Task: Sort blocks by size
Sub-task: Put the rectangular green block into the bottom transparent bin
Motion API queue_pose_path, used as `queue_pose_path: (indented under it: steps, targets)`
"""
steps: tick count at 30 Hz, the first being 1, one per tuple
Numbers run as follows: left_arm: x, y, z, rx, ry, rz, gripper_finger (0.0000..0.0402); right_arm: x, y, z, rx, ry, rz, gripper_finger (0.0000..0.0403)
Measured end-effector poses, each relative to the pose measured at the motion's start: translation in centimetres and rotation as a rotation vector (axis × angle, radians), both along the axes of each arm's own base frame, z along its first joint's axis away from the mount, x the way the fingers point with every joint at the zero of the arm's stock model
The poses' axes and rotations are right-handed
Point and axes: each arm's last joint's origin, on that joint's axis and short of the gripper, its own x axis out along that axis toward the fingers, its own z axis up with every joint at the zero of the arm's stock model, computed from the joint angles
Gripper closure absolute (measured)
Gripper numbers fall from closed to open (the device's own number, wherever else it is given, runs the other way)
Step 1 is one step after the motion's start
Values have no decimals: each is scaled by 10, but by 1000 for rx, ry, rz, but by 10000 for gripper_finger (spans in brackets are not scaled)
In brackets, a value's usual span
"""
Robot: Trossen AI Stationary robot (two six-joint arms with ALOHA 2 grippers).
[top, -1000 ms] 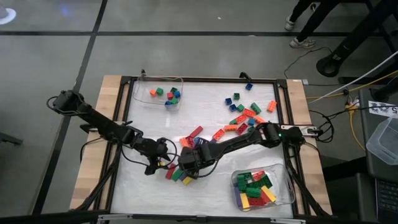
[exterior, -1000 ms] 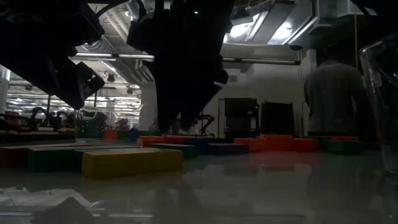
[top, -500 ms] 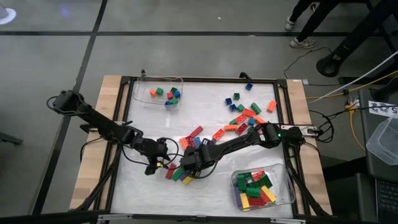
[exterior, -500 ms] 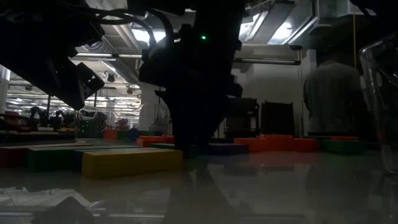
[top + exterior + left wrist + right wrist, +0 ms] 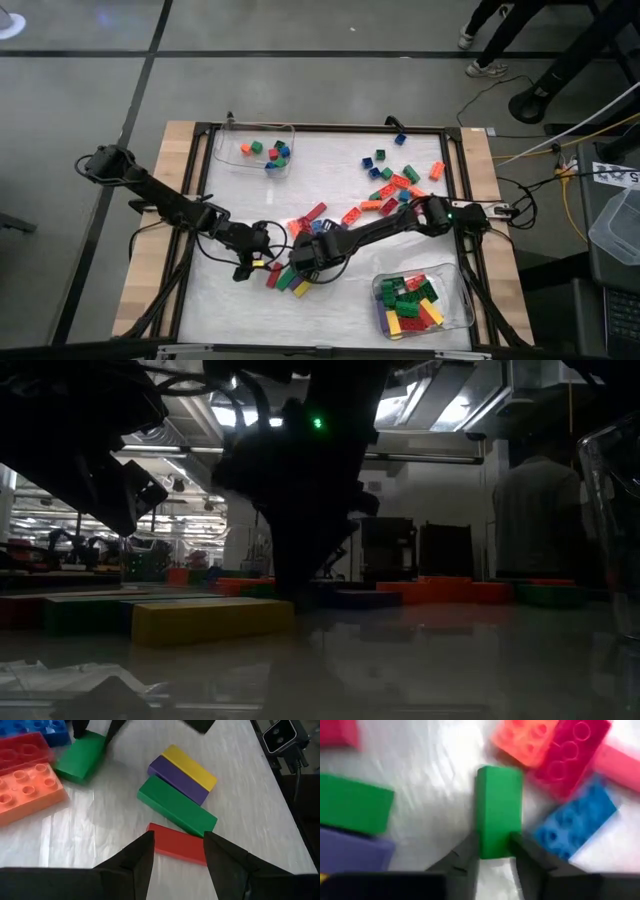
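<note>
right gripper (image 5: pixel 493 854) | low at table centre, fingers closed on green block (image 5: pixel 498 809) beside orange block (image 5: pixel 525 738) | left gripper (image 5: pixel 175 856) | fingers apart over red block (image 5: pixel 177 843)

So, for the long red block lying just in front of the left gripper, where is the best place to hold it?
Grip the red block across its two long smooth sides, near the middle, coming down from above. It lies flat. The green block lies close along its far side, so little room is there. The left gripper is open and already faces it.
</note>
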Motion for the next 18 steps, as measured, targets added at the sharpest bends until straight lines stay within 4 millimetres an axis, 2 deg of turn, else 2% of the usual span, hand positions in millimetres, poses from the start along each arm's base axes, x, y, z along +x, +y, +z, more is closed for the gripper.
queue_pose_path:
  steps: [9,12,18]
  targets:
    - [0,0,0,0,0,0,243,0,0,3,42,32,75,396]
    - [0,0,0,0,0,0,243,0,0,3,53,36,85,395]
    - [0,0,0,6,-3,-5,243,0,1,3,53,34,86,366]
